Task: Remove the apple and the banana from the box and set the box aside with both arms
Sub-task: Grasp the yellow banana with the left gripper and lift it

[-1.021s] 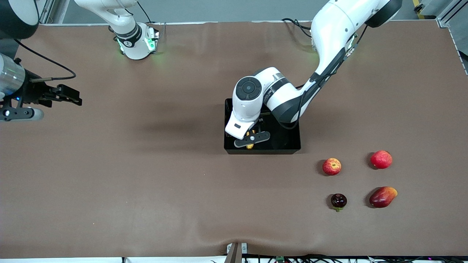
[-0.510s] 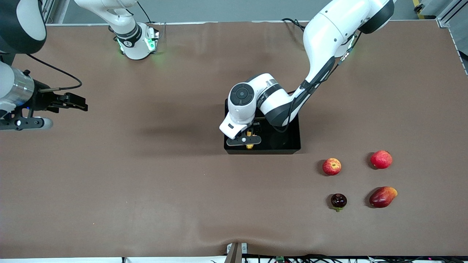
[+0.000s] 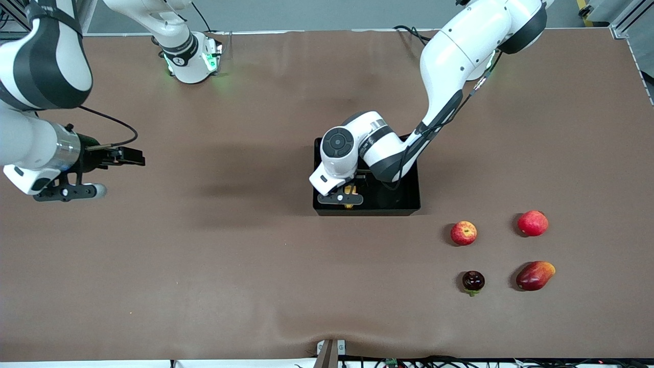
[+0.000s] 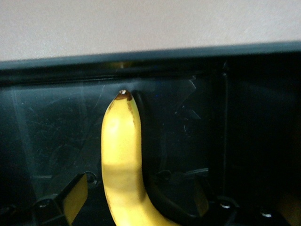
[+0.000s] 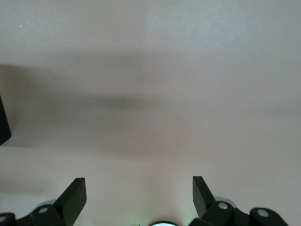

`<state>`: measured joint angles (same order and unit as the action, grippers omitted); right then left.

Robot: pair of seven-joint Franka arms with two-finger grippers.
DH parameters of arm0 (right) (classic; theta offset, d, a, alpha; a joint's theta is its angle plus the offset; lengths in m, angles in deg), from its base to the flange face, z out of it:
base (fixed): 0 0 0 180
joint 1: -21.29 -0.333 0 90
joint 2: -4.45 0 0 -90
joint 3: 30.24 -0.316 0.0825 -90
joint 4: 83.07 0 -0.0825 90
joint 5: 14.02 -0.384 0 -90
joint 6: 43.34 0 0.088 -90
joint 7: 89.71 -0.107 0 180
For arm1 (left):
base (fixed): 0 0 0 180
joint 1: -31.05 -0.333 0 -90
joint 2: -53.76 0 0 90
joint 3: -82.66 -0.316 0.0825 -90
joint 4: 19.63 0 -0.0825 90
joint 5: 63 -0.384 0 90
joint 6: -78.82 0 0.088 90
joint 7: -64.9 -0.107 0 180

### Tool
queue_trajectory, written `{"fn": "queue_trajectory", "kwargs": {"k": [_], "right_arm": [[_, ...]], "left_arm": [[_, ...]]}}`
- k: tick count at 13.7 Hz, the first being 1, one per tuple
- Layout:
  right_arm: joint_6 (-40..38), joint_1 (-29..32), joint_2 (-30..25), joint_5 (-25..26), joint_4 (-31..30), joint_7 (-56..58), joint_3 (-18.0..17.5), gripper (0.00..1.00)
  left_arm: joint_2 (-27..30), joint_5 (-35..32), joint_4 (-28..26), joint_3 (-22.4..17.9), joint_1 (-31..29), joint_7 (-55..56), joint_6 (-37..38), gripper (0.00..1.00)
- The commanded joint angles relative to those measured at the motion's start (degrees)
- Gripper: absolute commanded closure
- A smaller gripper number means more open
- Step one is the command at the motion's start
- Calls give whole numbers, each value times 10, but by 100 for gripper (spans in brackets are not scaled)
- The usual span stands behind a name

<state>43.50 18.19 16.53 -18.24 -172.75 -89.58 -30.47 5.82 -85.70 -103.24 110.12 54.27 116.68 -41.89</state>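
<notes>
Front view shows the left arm reaching from its base down into the black box [image 3: 409, 197], which sits near the middle of the table [image 3: 230, 266]. Its left gripper [image 3: 352, 193] is low inside the box at the corner nearest the front camera and toward the right arm's end. A bit of the yellow banana [image 3: 349, 197] shows there, lying on the box floor between the fingers.

Left wrist view looks along the banana [image 4: 120, 155] on the glossy black floor, its dark tip pointing at the box wall [image 4: 150, 63]. One finger [image 4: 70, 197] stands off to one side of the fruit with a gap between, so the jaws are spread and not pinching it.

Toward the left arm's end, nearer the front camera than the box, sit four fruits: the streaked red apple [image 3: 463, 233], a plain red round fruit [image 3: 532, 223], a dark purple fruit [image 3: 473, 280] and a red-orange mango [image 3: 535, 275], all apart from each other.

Over bare table at its own end, the right gripper [image 3: 127, 156] hangs well apart from the box. Right wrist view shows its fingers [image 5: 73, 197] spread wide with nothing between them
</notes>
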Motion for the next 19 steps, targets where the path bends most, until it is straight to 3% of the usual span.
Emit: {"fn": "queue_trajectory", "kwargs": {"k": [1,6,9,10,14,15,19], "right_arm": [[3,-2,-4,-7,-8,0,1,0],[58,-35,-1,-8,-27,-4,1,0],[75,-45,4,-14,-27,-8,1,0],[80,-49,7,-19,-27,-8,1,0],[92,-62,9,-19,-29,-14,1,0],[92,-62,9,-19,-29,-14,1,0],[92,-62,8,-19,-37,-14,1,0]], "left_arm": [[10,-11,-30,0,-14,-11,-3,0],[8,-3,-47,1,-22,-5,-14,0],[7,-2,-77,0,-23,15,-83,0],[7,-2,-82,0,-23,15,-92,5],[11,-2,-84,1,-22,44,-93,94],[14,-2,-84,1,-21,46,-89,100],[45,-2,-82,5,-23,54,-70,100]]}}
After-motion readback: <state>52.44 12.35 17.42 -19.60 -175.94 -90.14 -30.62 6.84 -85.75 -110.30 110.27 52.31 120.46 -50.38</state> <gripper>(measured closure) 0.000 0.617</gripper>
